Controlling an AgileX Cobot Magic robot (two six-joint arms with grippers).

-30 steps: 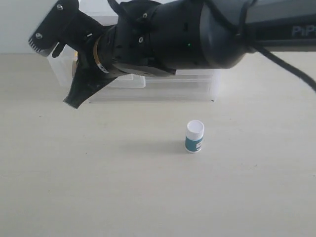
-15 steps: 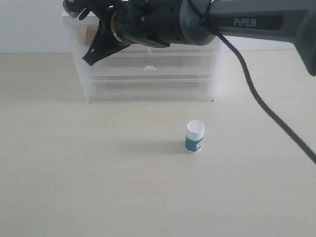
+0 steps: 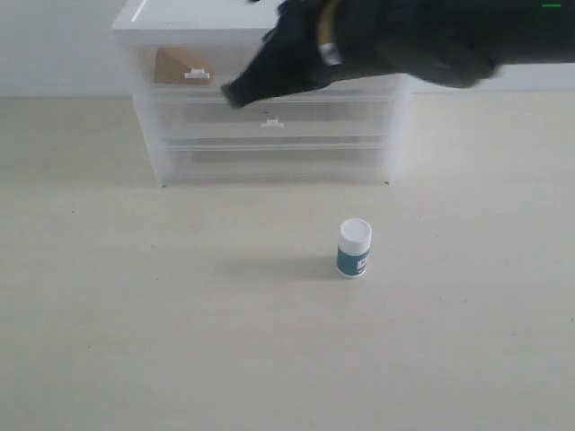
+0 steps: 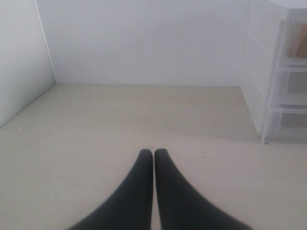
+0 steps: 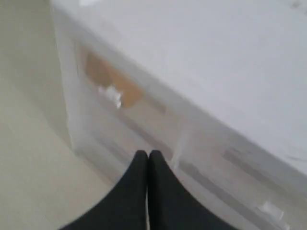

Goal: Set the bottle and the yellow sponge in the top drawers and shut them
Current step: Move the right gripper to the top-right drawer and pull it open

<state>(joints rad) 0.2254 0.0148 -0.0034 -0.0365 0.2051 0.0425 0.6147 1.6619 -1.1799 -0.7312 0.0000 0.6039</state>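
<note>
Okay, right gripper (image 5: pixel 147 155) has its fingers pressed together, holding nothing. It hangs in front of the white-framed chest (image 3: pixel 269 162), tips near the divide between the two top drawers, and is blurred in the exterior view. Left gripper (image 4: pixel 153 154) is pinched closed too, empty, high over the table (image 3: pixel 135 314) off the chest's side. Yellow sponge (image 3: pixel 178 65) sits inside the top left drawer (image 3: pixel 198 74), which looks pushed in. Bottle (image 3: pixel 354 249) stands upright on the table before the chest, well apart from both grippers — top right drawer is hidden behind the arm (image 3: pixel 404 36).
</note>
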